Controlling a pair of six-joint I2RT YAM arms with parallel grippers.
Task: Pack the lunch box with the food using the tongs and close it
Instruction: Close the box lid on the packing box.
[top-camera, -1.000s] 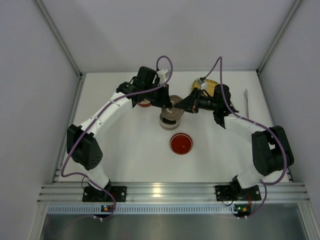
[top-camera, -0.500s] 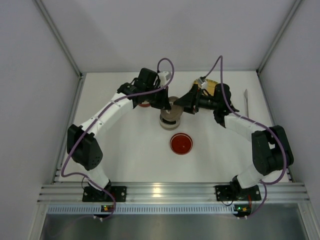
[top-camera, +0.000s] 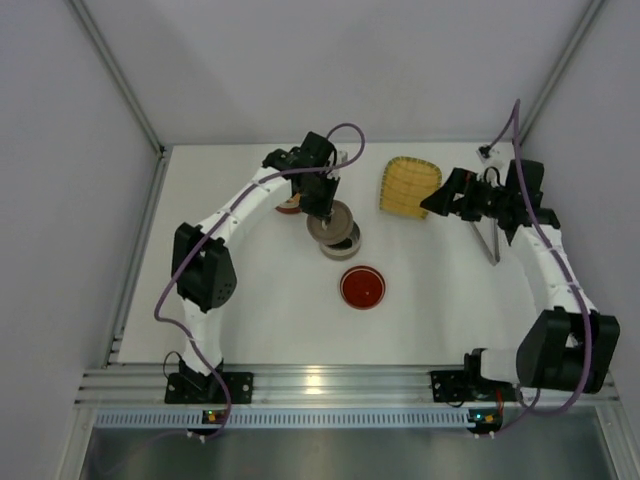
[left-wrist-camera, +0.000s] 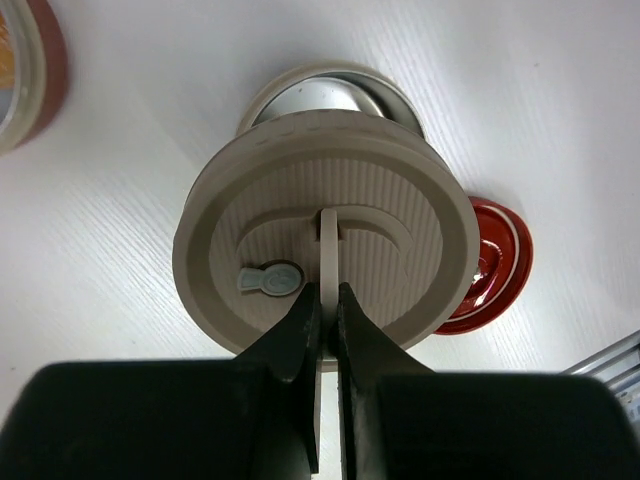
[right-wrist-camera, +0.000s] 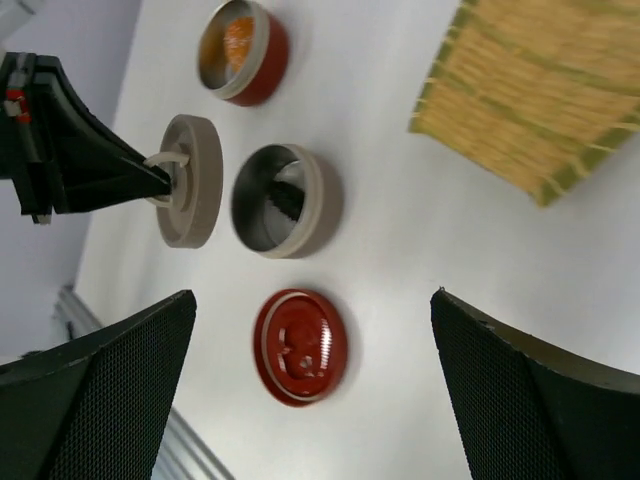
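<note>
Lids two, beige lid (left-wrist-camera: 400, 230) pinched in left fingers (left-wrist-camera: 295, 340), red lid (top-camera: 362, 287) flat

table (top-camera: 250, 300) | open tin (top-camera: 349, 246), red lid (top-camera: 362, 287), red tin (top-camera: 287, 206) (orange chunk (right-wrist-camera: 238, 38) inside), cloth mat (top-camera: 408, 187), tongs (top-camera: 492, 250)

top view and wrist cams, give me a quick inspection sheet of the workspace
surface: white table, no spills seen
job's things: orange food in red tin; dark piece, seemingly food, in silver tin; red lid lying apart; tongs on table by right arm
clutter: yellow cloth mat
grippers: left gripper shut on beige lid handle, lid over silver tin; right gripper open, empty
cables: purple cables run along both arms
surroundings: grey walls, metal rail at near edge
</note>
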